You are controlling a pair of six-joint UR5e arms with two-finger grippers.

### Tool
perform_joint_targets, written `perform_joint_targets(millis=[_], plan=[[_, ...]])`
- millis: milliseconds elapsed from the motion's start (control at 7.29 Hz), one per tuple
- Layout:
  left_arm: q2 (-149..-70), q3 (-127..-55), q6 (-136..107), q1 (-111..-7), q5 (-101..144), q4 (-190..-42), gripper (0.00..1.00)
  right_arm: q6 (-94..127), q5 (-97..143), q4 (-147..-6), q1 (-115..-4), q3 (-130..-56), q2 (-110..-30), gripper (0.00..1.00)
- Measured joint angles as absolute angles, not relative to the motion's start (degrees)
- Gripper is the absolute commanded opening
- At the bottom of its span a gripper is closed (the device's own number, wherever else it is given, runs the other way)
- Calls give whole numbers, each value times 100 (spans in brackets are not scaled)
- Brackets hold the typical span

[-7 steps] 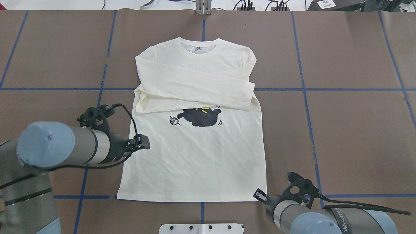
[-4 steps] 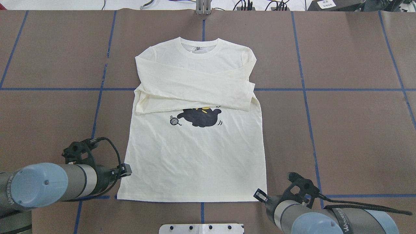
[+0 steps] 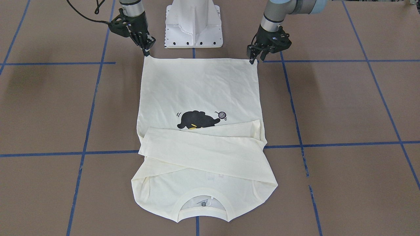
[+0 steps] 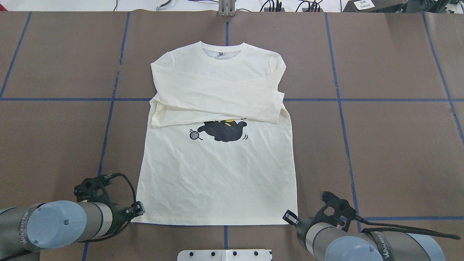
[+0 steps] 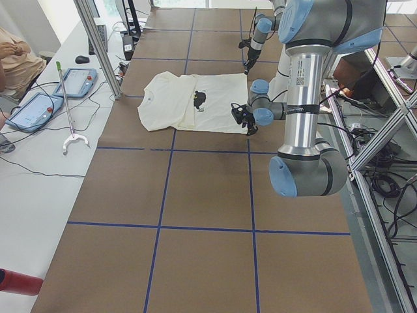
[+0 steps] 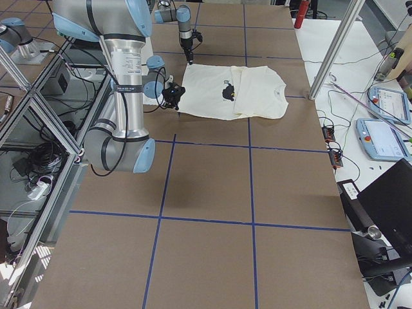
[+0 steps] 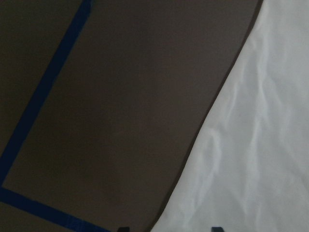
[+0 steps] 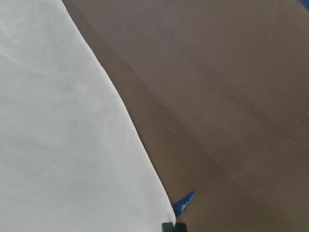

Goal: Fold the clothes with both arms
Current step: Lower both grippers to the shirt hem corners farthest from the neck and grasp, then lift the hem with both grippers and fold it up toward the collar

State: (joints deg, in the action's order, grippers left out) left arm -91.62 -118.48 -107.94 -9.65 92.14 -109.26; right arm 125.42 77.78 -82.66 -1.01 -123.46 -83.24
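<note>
**Both pincers at the hem corners, shirt lying flat**

Seen from overhead, the cream-white long-sleeved T-shirt with a black cat print [image 4: 217,174] lies flat in the middle of the brown paper-covered surface with its blue tape grid [image 4: 398,145]. Its ribbed round neck [image 4: 224,50] points to 12 o'clock and its straight hem runs along 6 o'clock. Both sleeves [image 4: 217,96] are folded across the chest and cover the top of the print.

The black two-finger left pincer [image 4: 139,210] sits at the 7 o'clock hem corner with its jaws spread, and the shirt's side edge runs between its tips. The black two-finger right pincer [image 4: 289,216] is at the 5 o'clock corner, its tips pressed together on the very corner of the cloth.

Bare surface lies wide open toward 3 and 9 o'clock. At 6 o'clock the white metal base plate [image 4: 224,255] sits just beyond the hem.
</note>
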Motion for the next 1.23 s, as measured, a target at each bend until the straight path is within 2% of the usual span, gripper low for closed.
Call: perform_joint_targets(millis=[137,274,960,1235], plan=[[-9165,-11817,-10802,-926,9232,-10927,17,12542,7778,-8266,-107,-12347,-8324,0],[-9169,-11813,-10807,-913,9265,-10931,0,12542,7778,-8266,-110,-12348,-8325,0],[-9157,-11981,-10802,-913,9417,-10925,0,12542,7778,-8265,-120,-12386,-8344,0],[-9118,-12350,-10838,-888,9578,-10917,0,12557,7809,-8288,-30,-12758,-8614,0]])
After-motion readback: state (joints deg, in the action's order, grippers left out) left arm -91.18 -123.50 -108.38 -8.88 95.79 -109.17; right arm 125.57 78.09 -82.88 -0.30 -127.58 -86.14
